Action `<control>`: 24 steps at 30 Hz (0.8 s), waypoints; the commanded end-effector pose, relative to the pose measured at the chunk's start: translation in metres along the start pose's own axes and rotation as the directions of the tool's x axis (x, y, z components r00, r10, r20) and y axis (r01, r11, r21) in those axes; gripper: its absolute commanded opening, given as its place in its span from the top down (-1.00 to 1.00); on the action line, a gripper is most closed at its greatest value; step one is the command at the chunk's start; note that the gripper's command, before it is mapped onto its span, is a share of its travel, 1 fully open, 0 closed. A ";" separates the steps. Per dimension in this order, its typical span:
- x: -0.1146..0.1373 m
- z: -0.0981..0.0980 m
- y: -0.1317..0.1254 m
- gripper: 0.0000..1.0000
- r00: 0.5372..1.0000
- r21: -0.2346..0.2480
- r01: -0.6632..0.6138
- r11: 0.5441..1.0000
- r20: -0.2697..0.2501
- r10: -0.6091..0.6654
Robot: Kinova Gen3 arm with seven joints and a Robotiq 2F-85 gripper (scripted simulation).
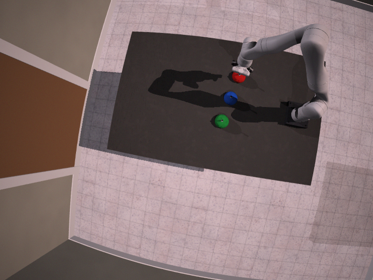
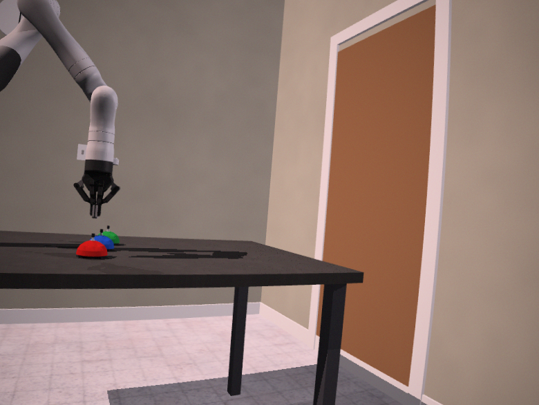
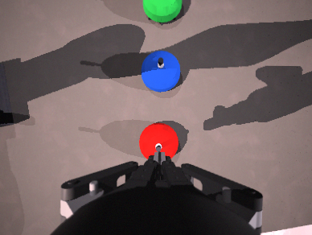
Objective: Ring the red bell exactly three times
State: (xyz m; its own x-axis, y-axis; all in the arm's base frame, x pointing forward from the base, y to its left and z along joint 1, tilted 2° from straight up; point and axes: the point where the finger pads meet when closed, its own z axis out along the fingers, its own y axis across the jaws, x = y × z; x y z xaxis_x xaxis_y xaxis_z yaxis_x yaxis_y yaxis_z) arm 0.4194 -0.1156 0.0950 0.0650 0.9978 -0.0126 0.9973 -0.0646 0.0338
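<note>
Arm [image 2: 101, 117] bent over, wrist vertical, claw [image 2: 94, 213] pointing straight down, fingers closed, empty.

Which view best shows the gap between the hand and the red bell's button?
The exterior view: side-on, it shows the shut hand hanging above the red bell, clear of its button. The wrist view lines the fingertips up over the button but hides height. The top view has the wrist covering part of the bell.

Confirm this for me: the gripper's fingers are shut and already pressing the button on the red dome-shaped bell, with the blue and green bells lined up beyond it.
One thing is wrong: the shut gripper is not pressing anything. The exterior view shows a clear gap between its fingertips and the button on the red dome-shaped bell; it hangs above it. The blue bell and green bell do line up beyond.
</note>
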 end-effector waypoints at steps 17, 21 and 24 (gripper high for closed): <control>0.001 0.029 -0.001 1.00 1.000 0.007 0.002 1.000 -0.002 -0.002; 0.001 0.031 -0.001 1.00 1.000 0.007 0.002 1.000 -0.002 -0.002; 0.001 0.033 -0.001 1.00 1.000 0.007 0.002 1.000 -0.002 -0.002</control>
State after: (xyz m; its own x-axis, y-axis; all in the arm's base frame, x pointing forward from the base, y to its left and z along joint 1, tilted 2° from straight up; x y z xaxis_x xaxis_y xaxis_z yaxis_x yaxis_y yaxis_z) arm 0.4194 -0.1153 0.0639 0.0640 0.9979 -0.0109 0.9976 -0.0637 0.0286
